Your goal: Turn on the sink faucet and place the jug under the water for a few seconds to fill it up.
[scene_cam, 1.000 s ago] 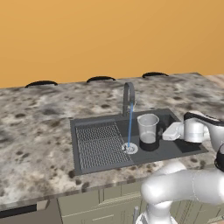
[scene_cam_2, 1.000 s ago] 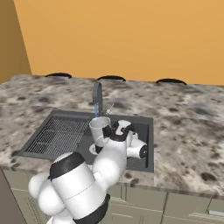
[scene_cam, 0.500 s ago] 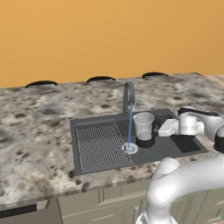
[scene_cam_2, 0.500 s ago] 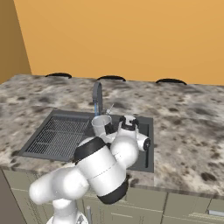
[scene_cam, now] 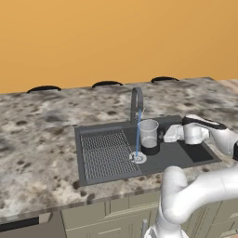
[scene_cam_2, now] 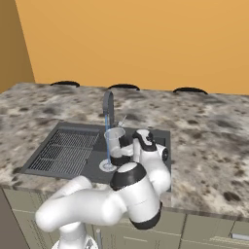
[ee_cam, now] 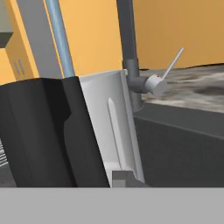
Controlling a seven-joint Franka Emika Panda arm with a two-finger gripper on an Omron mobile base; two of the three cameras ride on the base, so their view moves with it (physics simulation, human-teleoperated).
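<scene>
The dark grey sink faucet (scene_cam: 136, 99) (scene_cam_2: 108, 103) (ee_cam: 126, 48) arches over the sink (scene_cam: 190, 155) (scene_cam_2: 73, 129). The water (scene_cam: 138, 135) (scene_cam_2: 107, 138) (ee_cam: 59, 39) falls as a thin blue stream onto the round drain (scene_cam: 138, 158). The clear jug (scene_cam: 148, 132) (scene_cam_2: 115, 141) (ee_cam: 114, 127) stands upright just right of the stream, its left rim almost touching it. My gripper (scene_cam: 162, 135) comes in from the right and is shut on the jug's black handle (ee_cam: 43, 131), which looms large in the hand view. The faucet's silver lever (ee_cam: 171, 64) is tilted up.
A ribbed draining grid (scene_cam: 104, 153) (scene_cam_2: 65, 148) takes up the sink's left half. Speckled stone counter (scene_cam: 42, 135) surrounds the basin. Three dark rounded shapes (scene_cam: 107, 84) sit along the counter's far edge below the orange wall. My own arm (scene_cam_2: 131, 189) hides the basin's near right.
My gripper has carried the jug a short way leftward, from just right of the stream to right beside it. The water keeps running.
</scene>
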